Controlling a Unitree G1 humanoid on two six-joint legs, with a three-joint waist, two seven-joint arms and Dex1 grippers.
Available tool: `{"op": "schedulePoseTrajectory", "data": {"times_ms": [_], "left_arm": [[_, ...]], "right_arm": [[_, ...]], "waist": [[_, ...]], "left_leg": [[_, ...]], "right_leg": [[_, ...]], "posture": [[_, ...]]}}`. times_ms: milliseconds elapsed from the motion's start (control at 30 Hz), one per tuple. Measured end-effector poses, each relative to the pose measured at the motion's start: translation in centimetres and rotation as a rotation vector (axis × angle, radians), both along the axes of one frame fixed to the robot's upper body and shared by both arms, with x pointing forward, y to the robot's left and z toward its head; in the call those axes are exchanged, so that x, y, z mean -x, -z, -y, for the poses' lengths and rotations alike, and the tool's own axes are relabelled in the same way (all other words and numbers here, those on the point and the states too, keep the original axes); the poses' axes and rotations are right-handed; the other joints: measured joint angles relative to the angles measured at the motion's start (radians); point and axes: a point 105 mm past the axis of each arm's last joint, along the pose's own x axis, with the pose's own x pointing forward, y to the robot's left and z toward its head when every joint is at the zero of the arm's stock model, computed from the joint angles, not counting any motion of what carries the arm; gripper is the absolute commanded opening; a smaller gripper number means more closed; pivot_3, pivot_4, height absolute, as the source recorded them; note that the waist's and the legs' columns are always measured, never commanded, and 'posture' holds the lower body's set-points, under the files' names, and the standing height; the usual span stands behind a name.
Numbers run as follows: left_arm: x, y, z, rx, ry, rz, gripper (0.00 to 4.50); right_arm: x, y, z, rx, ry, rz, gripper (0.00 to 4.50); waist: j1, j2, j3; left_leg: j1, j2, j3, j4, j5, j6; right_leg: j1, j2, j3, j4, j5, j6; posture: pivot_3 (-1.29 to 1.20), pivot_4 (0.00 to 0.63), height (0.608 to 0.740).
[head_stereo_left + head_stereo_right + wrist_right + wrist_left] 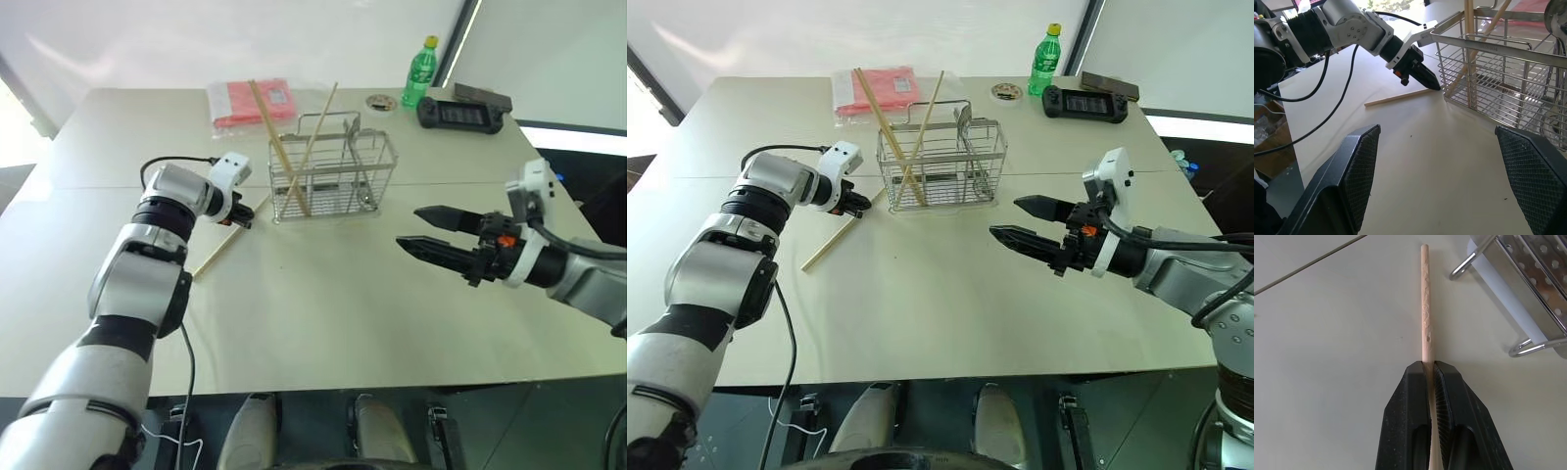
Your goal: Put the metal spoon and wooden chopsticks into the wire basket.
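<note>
The left arm extends forward over the table, wrist angled downward. The left gripper [862, 204], with its two black fingers [1413, 401], is closed at table level on a long thin light-tan wooden chopstick [1426, 308]. The right arm is raised on the right side, roughly level, pointing toward the left. The right gripper [426, 230] hangs above the table with fingers spread apart, gripping nothing.

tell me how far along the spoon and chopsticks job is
Done: two wooden chopsticks stand crossed in the wire basket, and the metal spoon looks to be inside too. In hand: the left gripper is shut on a third chopstick lying on the table. Left: lifting it into the basket. The right gripper waits open.
</note>
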Motion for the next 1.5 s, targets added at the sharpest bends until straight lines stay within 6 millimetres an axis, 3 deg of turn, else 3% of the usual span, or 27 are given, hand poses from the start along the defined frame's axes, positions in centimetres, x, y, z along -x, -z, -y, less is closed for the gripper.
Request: {"op": "schedulePoseTrajectory", "data": {"times_ms": [100,200,300,433,533,733,833,933,1033,1267,1400,1500], "left_arm": [[-0.5,-0.6,-2.1,0.002,-0.104,0.049,0.1],[-2.1,-3.7,-5.7,0.019,-0.259,0.277,0.1],[-3.3,-10.5,-7.8,0.242,-0.409,0.644,0.1],[-1.6,-18.9,-8.9,0.545,-0.456,0.985,0.1],[0.2,-23.0,-7.5,0.653,-0.375,1.127,0.1],[2.5,-27.6,-0.3,0.781,-0.081,1.208,0.1],[2.9,-28.1,2.9,0.799,0.033,1.202,0.1],[2.7,-27.1,5.8,0.808,0.118,1.162,0.1],[2.2,-25.3,7.3,0.799,0.151,1.113,0.1],[1.0,-19.8,7.7,0.732,0.14,1.0,0.1],[0.9,-18.6,7.8,0.725,0.135,0.977,0.1],[1.5,-18.7,8.1,0.771,0.115,1.001,1.0]], "right_arm": [[0.1,0.0,0.0,0.004,-0.005,-0.002,3.89],[0.1,-0.1,0.1,0.023,-0.005,-0.003,3.89],[0.1,-0.1,0.1,0.023,-0.008,-0.005,3.89],[0.3,0.0,0.0,0.023,-0.017,-0.017,3.89],[0.3,0.1,0.0,0.025,-0.019,-0.025,3.89],[0.3,-0.1,0.2,0.033,-0.016,-0.022,3.89],[0.3,-0.4,0.4,0.031,0.001,-0.006,3.89],[0.1,-0.9,0.9,0.029,0.037,0.018,3.89],[0.0,-1.4,1.3,0.026,0.066,0.038,3.89],[-0.2,-2.0,2.1,0.029,0.137,0.078,3.89],[-0.3,-2.1,2.3,0.028,0.153,0.082,3.89],[-0.4,-2.2,2.3,0.025,0.157,0.083,3.89]], "waist": [[-0.007,-0.001,0.0],[-0.008,-0.001,0.001],[0.004,-0.002,0.001],[0.014,-0.002,0.001],[0.023,-0.002,0.001],[0.024,-0.002,0.001],[0.022,-0.001,0.0],[0.016,-0.001,0.0],[0.014,-0.001,0.0],[0.017,-0.001,0.0],[0.02,-0.001,0.0],[0.022,0.0,0.0]], "left_leg": [[0.0,0.0,0.0,0.0,0.0,0.0],[0.0,0.001,0.0,-0.001,0.0,0.0],[-0.002,0.0,0.0,0.0,0.0,0.0],[-0.003,0.0,0.0,0.0,0.0,0.0],[-0.002,0.0,0.0,0.001,0.0,-0.001],[-0.002,0.0,0.0,0.003,0.0,-0.001],[-0.001,0.0,0.0,0.003,0.0,0.0],[-0.001,0.0,0.0,0.002,0.0,0.0],[-0.001,0.0,0.0,0.002,0.0,0.0],[-0.001,0.0,0.0,0.002,0.0,0.0],[-0.001,0.0,0.0,0.002,0.0,0.0],[-0.001,0.0,0.0,0.002,0.0,0.0]], "right_leg": [[-0.002,0.0,0.0,0.001,0.0,0.0],[-0.003,0.0,0.0,0.003,0.0,0.0],[-0.003,0.0,0.0,0.001,0.0,0.0],[-0.002,-0.001,0.0,-0.001,0.001,0.001],[-0.001,-0.001,0.0,0.0,0.001,0.001],[0.0,-0.001,0.0,0.0,0.001,0.001],[0.001,0.0,0.0,0.0,0.001,0.001],[0.0,0.0,0.0,0.0,0.001,0.001],[0.0,0.0,0.0,0.0,0.001,0.001],[0.0,0.0,0.0,0.0,0.001,0.001],[0.0,0.0,0.0,0.0,0.001,0.001],[0.001,0.0,0.0,-0.001,0.001,0.001]], "posture": [[0.0,0.15,0.721],[0.0,0.15,0.721],[0.0,0.15,0.721],[0.0,0.15,0.721],[0.0,0.15,0.721],[0.0,0.15,0.721],[0.0,0.15,0.721],[0.0,0.15,0.721],[0.0,0.15,0.721],[0.0,0.15,0.721],[0.0,0.15,0.721],[0.0,0.15,0.721]]}}
